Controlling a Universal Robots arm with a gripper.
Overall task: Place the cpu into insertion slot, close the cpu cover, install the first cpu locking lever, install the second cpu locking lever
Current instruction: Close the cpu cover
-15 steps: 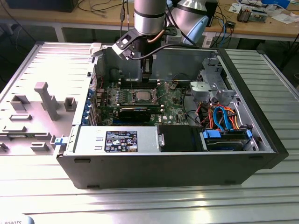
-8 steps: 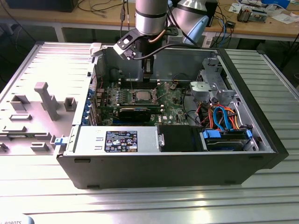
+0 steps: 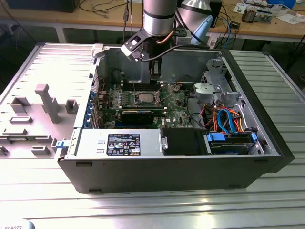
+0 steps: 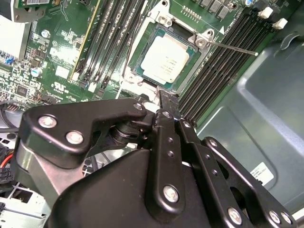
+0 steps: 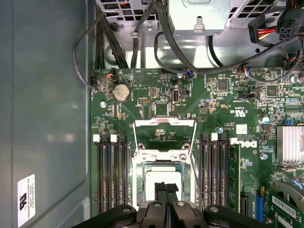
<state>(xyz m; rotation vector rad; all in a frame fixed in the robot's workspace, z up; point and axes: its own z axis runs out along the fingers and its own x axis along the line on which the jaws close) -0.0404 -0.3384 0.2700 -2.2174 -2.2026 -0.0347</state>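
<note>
step 1 done: cpu [image 4: 164, 59] seated in insertion slot [image 4: 161, 19] | cpu cover [image 5: 164, 124] looks raised; one locking lever [image 4: 232, 47] free | gripper [image 5: 166, 186] jaws together, empty, over cpu | left: cover, both levers

Cpu [image 4: 164, 59] sits in insertion slot [image 4: 130, 76] (end effector [image 4: 167, 99] beside).

Ribbed metal bench [image 3: 157, 210], open black computer case [image 3: 167, 174] lying on its side at centre, pale grey fixture plate [image 3: 52, 67] with raised blocks just beside the case, on the exterior view's left.
</note>
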